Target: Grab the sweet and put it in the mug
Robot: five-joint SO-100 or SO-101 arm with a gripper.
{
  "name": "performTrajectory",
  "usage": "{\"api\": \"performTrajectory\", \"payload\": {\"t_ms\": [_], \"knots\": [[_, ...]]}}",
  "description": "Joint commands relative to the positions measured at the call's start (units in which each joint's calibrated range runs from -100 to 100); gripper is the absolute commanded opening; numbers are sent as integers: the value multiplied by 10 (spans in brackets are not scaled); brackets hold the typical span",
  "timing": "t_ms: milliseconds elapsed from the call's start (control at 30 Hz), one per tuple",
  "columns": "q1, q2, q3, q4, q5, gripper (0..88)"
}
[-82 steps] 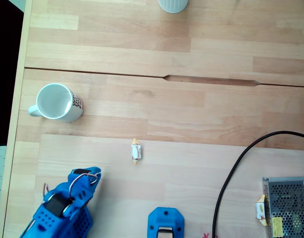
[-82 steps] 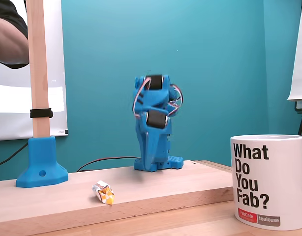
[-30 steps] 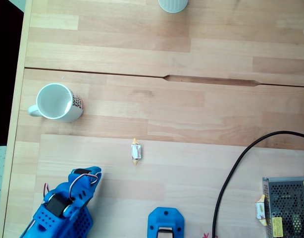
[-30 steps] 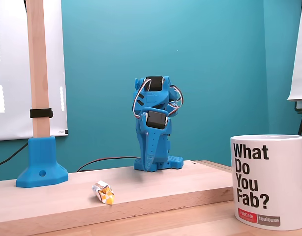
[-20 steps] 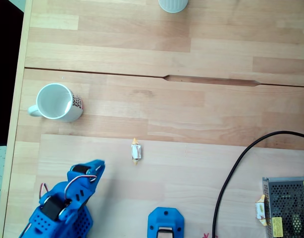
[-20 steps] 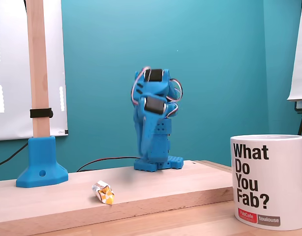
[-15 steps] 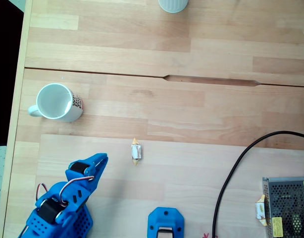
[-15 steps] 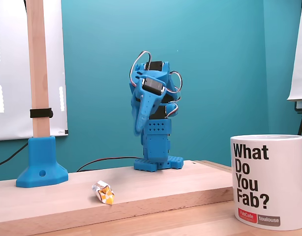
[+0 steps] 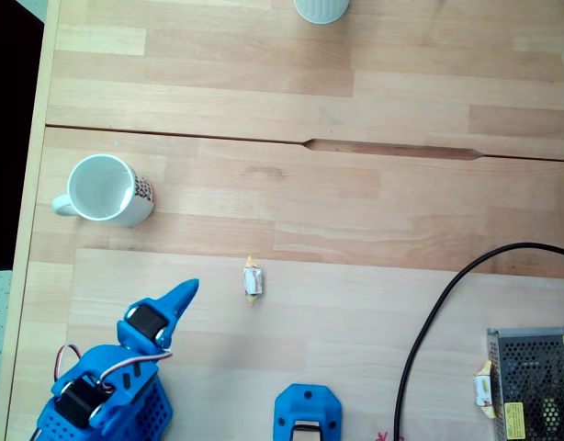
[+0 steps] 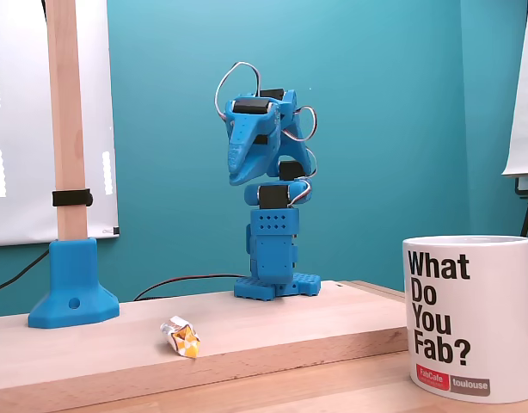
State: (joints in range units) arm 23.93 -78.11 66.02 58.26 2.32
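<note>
From above, the mug (image 9: 103, 189) is sitting on the left side of the wooden table (image 9: 355, 211), with its handle sticking out to the left. Its mouth is facing up. Lower down and a bit to the right, the blue arm (image 9: 103, 390) is reaching up from the bottom edge. Its gripper (image 9: 184, 293) is pointing up and to the right, toward the sweet (image 9: 253, 280). The two fingers are looking pressed together into one pointy tip, with nothing between them. The sweet is lying flat on the table, near the gripper but not touching it, and well apart from the mug. Farther right, a black cable (image 9: 438, 312) is curving across the wood. A metal box (image 9: 532, 381) is sitting in the bottom right corner.

From the side, the sweet (image 10: 181, 336) is lying on the raised board, left of the arm's base. The gripper (image 10: 237, 176) is hanging high in the air. The mug (image 10: 470, 318) is standing at the far right.
</note>
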Motion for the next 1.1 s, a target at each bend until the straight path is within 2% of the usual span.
{"api": "performTrajectory", "payload": {"t_ms": [0,200,500,600,733,933,1067], "knots": [[7,8,-26,0,-60,40],[7,69,-18,1,-157,38],[11,208,-18,2,-229,39],[44,218,-18,5,-253,39],[94,220,-32,24,-270,39],[183,251,-96,38,-271,39],[204,312,-129,38,-271,40]]}}
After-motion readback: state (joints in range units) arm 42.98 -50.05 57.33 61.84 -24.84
